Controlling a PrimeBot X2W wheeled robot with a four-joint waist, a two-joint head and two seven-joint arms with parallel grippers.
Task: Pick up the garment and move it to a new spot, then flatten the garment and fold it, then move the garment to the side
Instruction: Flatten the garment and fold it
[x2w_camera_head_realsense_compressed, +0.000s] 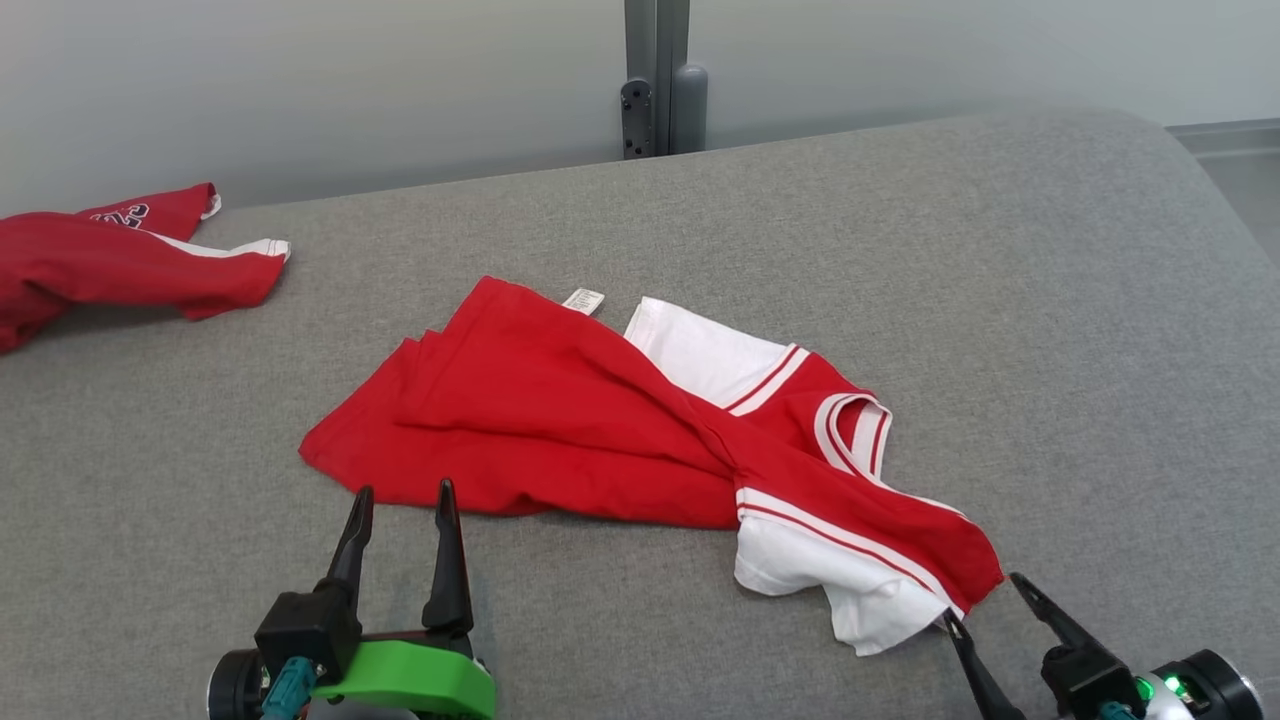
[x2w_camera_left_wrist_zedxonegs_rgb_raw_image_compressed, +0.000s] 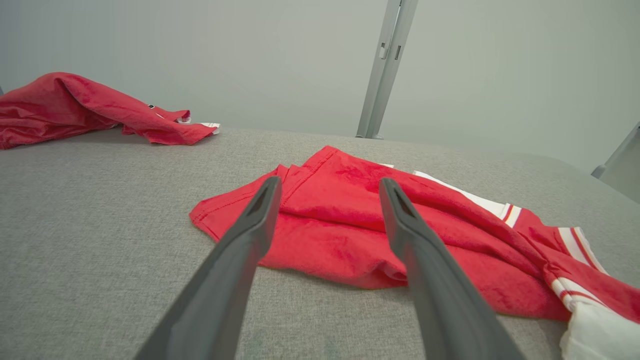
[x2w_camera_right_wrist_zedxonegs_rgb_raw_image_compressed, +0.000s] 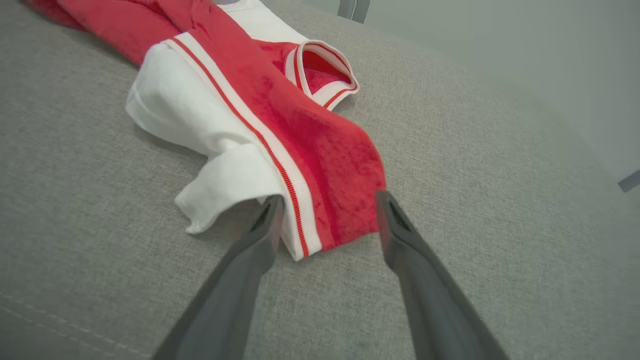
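Observation:
The garment, a red shirt with white sleeves and striped trim, lies crumpled in the middle of the grey padded surface. My left gripper stands open just in front of its lower-left hem; in the left wrist view the garment lies past the spread fingers of that gripper. My right gripper is open at the garment's near right corner. In the right wrist view the red and white corner of the garment lies between the parted fingertips of the right gripper, not pinched.
A second red garment is heaped at the far left edge of the surface, also in the left wrist view. A grey metal post stands behind the surface against the pale wall. The surface curves down at the right.

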